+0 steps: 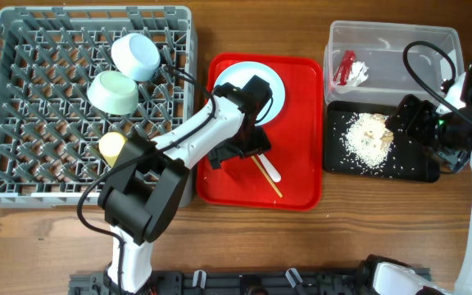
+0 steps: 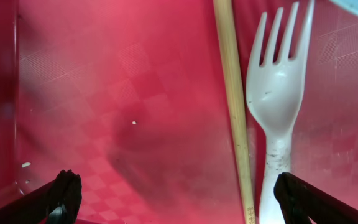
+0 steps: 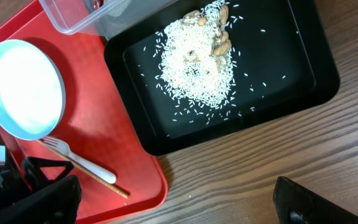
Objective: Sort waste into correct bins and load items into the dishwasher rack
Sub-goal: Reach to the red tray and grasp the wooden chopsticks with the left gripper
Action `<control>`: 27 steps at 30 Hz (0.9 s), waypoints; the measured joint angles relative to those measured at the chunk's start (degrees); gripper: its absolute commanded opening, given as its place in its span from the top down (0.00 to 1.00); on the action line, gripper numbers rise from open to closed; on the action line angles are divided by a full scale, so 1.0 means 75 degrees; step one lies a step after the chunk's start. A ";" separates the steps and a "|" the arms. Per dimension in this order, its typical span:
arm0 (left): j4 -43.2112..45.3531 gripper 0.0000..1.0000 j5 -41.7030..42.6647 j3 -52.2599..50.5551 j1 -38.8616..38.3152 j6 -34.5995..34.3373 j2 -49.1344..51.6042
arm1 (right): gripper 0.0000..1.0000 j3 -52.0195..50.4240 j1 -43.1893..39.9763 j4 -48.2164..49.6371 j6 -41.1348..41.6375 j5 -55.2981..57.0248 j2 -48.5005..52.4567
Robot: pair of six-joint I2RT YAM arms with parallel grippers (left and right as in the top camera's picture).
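Overhead, rack: the grey dishwasher rack [image 1: 23,164] at the left holds a pale blue bowl [image 1: 135,56], a green-lined bowl [image 1: 115,90] and the yellow cup [image 1: 111,146]
Overhead, bins: the red wrapper [image 1: 347,67] lies in the clear tub [image 1: 400,41]; the rice [image 1: 365,139] lies in the black tray [image 1: 416,168]
Overhead, arms: your left gripper [image 1: 240,152] hangs over the red serving tray [image 1: 301,123], just beside the white fork [image 1: 273,172] and chopstick [image 1: 275,187]; the plate [image 1: 234,78] sits behind it; the right gripper [image 1: 406,120] is over the black tray, well apart, so the left arm is nearer
Left wrist, gripper: spread wide; nothing between the fingertips [image 2: 64,196]
Left wrist, target: fork and chopstick lie side by side, long axes running straight up the frame, tines pointing away; both sit right of centre, so you would likely shift right before closing across them
Right wrist, gripper: spread and empty, above the black tray; fork and chopstick lie off to the left on the red tray
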 measured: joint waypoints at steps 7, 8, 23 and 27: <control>0.0195 0.00 0.0000 -0.0280 0.0000 -0.0149 0.0003 | 0.00 0.0000 0.0000 0.0003 -0.0003 0.0000 0.0000; 0.0312 0.00 0.0000 -0.0356 0.0000 -0.0172 0.0003 | 0.00 0.0000 0.0000 -0.0003 -0.0003 0.0000 0.0000; 0.0743 0.76 -0.0283 -0.0702 0.0000 -0.0341 0.0006 | 0.00 0.0000 0.0000 -0.0026 -0.0029 0.0000 0.0000; 0.0743 0.84 -0.0291 -0.0702 0.0000 -0.0358 0.0006 | 0.00 0.0000 0.0000 -0.0032 -0.0029 0.0000 0.0000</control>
